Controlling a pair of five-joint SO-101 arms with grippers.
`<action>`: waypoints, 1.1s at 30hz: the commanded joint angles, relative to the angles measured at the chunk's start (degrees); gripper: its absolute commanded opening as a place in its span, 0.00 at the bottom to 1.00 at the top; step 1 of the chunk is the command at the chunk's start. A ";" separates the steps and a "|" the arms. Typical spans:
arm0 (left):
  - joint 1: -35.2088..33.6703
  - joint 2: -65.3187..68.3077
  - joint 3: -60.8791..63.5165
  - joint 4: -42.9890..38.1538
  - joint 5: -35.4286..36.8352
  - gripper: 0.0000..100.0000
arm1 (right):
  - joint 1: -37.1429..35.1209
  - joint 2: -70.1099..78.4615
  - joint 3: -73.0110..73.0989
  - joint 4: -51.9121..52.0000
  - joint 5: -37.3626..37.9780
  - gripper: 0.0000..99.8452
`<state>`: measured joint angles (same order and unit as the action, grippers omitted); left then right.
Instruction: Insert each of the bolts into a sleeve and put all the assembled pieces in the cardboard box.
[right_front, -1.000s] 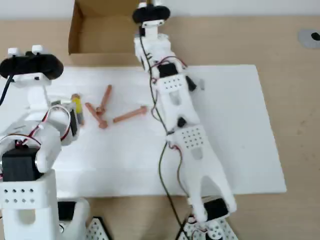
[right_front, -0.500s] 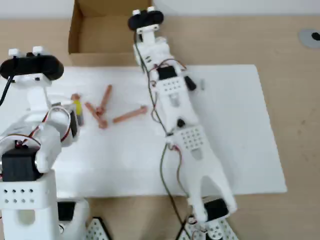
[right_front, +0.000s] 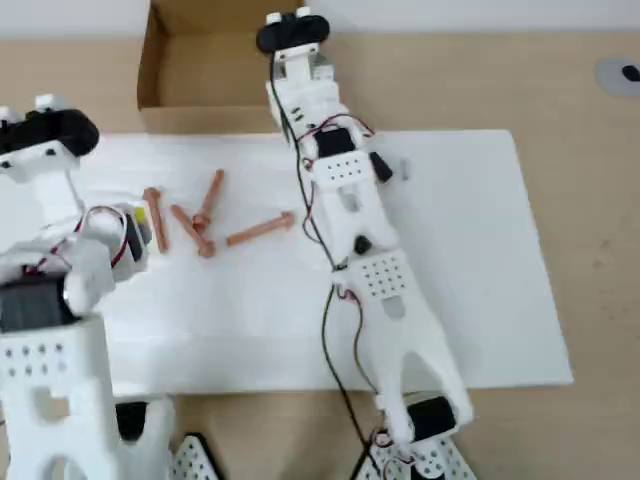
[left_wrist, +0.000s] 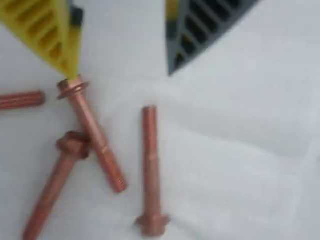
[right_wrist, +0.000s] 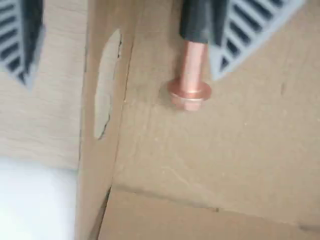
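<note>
A white mat (right_front: 480, 280) fills the middle of the high view; the cardboard box (right_front: 160, 60) sits at upper left. The right gripper (right_wrist: 122, 75) hangs over the box's right end, jaws wide, a sleeved bolt (right_wrist: 192, 65) against one finger. The left gripper (left_wrist: 121, 74), wide and empty, hovers over four bare bolts (right_front: 208, 198) on the mat's left.
</note>
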<state>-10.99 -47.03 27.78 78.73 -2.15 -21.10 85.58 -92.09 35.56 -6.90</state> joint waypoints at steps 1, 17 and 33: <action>-0.97 9.36 -5.54 0.44 0.62 0.13 | 1.10 -12.35 -3.38 3.69 -0.26 0.27; -1.58 57.63 -40.44 11.16 0.26 0.13 | 1.27 -34.24 -3.38 32.09 -6.86 0.27; -4.04 76.35 -56.44 10.99 -1.41 0.13 | 3.03 -38.02 -3.38 46.68 -6.77 0.27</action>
<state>-14.59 28.31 -23.38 89.63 -3.12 -19.78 54.02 -92.26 82.07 -13.49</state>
